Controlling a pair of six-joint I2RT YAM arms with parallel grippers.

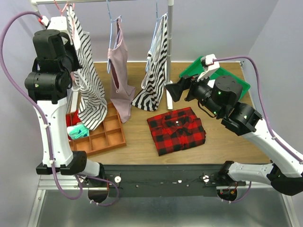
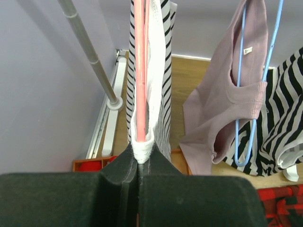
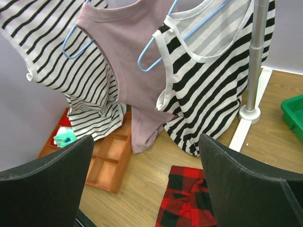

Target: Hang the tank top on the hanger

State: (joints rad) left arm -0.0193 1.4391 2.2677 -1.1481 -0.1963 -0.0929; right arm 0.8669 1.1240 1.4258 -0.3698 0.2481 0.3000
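Note:
The tank top (image 1: 90, 85), white with thin black stripes, hangs from the pink-red hanger (image 1: 60, 8) on the rail at the far left. My left gripper (image 1: 61, 23) is raised there. In the left wrist view it (image 2: 140, 158) is shut on the tank top's white strap edge (image 2: 142, 146), with the hanger's wire (image 2: 140, 71) running up from between the jaws. The striped fabric (image 2: 165, 71) drapes on both sides of the wire. My right gripper (image 1: 173, 90) is open and empty above the table's middle, facing the hanging clothes. Its view shows the tank top (image 3: 57, 61) at the left.
A mauve top (image 1: 120, 71) and a bold-striped top (image 1: 154, 75) hang on light blue hangers. The rack pole (image 1: 169, 42) stands behind. A red plaid shirt (image 1: 176, 130) lies on the table, an orange compartment tray (image 1: 106, 135) at the left, a green bin (image 1: 227, 78) at the back right.

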